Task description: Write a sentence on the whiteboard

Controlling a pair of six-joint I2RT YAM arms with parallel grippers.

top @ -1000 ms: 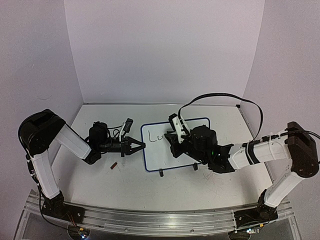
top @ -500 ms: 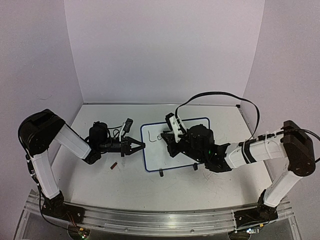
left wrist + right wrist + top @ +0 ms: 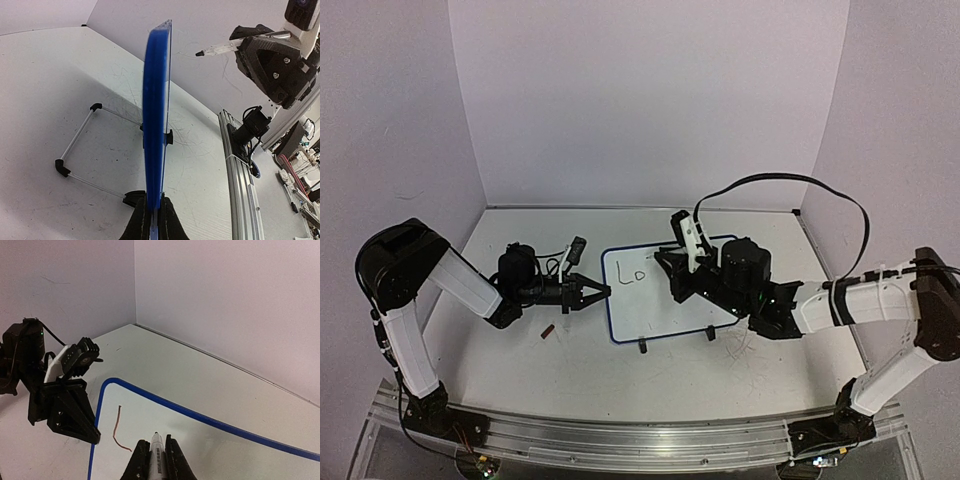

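The whiteboard (image 3: pixel 655 305), white with a blue rim, stands tilted on black feet mid-table. Dark lettering "Lo" (image 3: pixel 628 273) sits at its upper left. My left gripper (image 3: pixel 601 292) is shut on the board's left rim. In the left wrist view the blue rim (image 3: pixel 155 110) rises edge-on from my left gripper (image 3: pixel 152 212). My right gripper (image 3: pixel 675 272) hovers over the board's upper middle, shut on a white marker (image 3: pixel 157 456) whose tip points at the board. In the right wrist view only the "L" stroke (image 3: pixel 118 427) shows, left of my right gripper (image 3: pixel 155 439). In the left wrist view the marker (image 3: pixel 225 47) looks slightly off the board face.
A small dark brown piece (image 3: pixel 547 331) lies on the table near the board's lower left. A wire stand (image 3: pixel 75 150) props the board from behind. An aluminium rail (image 3: pixel 620 438) runs along the near edge. The right arm's black cable (image 3: pixel 790 185) loops above the board. Walls enclose the back and sides.
My right gripper has shifted right with the marker, uncovering the board's upper left. An "o" now stands after the "L". The left gripper and the board have not moved.
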